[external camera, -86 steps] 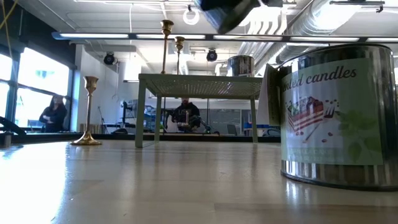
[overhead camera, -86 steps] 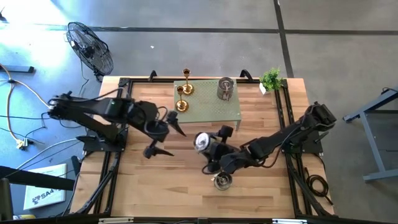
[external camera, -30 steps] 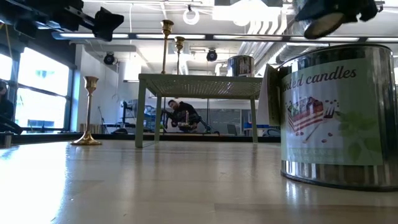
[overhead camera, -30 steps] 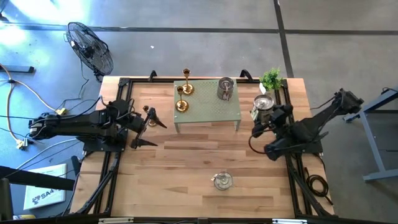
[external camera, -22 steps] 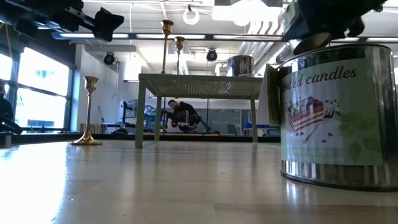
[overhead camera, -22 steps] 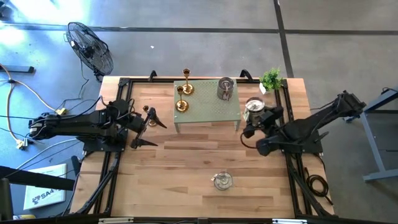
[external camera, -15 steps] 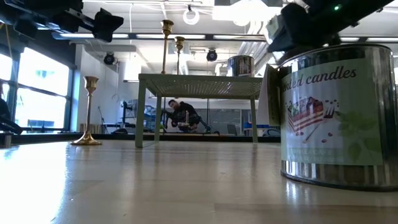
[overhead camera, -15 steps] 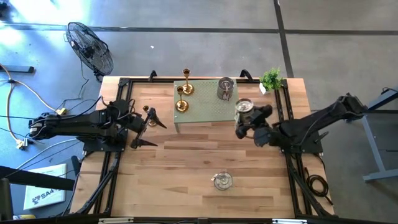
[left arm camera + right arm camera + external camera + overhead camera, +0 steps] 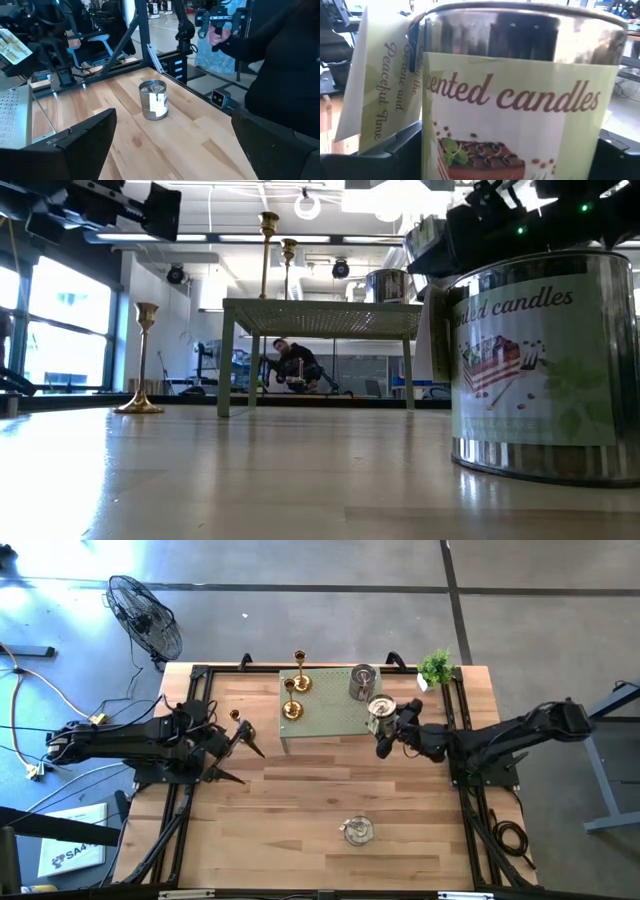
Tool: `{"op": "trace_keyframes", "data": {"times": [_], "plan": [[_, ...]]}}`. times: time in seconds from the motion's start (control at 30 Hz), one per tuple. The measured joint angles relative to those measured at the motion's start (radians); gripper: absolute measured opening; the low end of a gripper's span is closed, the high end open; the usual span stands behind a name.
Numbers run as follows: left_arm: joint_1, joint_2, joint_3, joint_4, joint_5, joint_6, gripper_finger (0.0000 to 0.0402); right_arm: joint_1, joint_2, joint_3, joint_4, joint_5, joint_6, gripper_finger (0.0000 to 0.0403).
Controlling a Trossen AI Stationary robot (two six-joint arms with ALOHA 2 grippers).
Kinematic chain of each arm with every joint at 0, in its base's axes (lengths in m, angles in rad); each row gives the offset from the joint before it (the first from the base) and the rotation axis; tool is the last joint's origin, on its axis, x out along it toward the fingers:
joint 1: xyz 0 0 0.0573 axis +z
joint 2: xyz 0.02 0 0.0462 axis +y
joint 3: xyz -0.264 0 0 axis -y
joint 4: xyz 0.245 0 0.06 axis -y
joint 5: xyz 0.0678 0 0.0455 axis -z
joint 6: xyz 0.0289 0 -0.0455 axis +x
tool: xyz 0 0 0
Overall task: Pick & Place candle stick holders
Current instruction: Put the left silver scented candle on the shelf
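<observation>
The right hand (image 9: 383,735) is seen clamped around a scented-candle tin (image 9: 381,709), with a dark finger (image 9: 395,150) pressed against each side of its label in the right wrist view. The tin is carried over the right edge of the green mesh stand (image 9: 335,720), which sits at the middle of the table's far edge. The step in hand is judged to be the placing of this tin on the stand.

On the stand, 2 brass candlesticks (image 9: 299,671) are found at its left side and 1 more silver tin (image 9: 362,681) near its far right corner. A 3rd brass candlestick (image 9: 237,719) stands on the table (image 9: 300,830) left of the stand, and another tin (image 9: 358,831) rests near the table's near edge.

The left hand (image 9: 232,755) is held released, fingers spread, close to the 3rd candlestick.

Next, a bare spot beside the standing tin should be chosen, the held tin lowered upright, and the fingers released.
</observation>
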Motion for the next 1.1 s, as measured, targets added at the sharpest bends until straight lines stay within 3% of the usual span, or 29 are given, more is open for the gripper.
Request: {"op": "trace_keyframes", "data": {"times": [0.27, 0.6, 1.1], "plan": [[0.0, 0.06, 0.001, 0.014, -0.002, 0.049, 0.0388, -0.074, 0.0, -0.013, 0.011, -0.126, 0.008, 0.0357], [0.0, 0.164, 0.001, 0.121, 0.027, 0.048, 0.0388, -0.135, 0.007, -0.012, -0.011, -0.199, 0.016, 0.0357], [0.0, 0.185, 0.001, 0.125, 0.03, 0.047, 0.0388, -0.214, 0.152, -0.008, 0.13, -0.296, 0.02, 0.0357]]}}
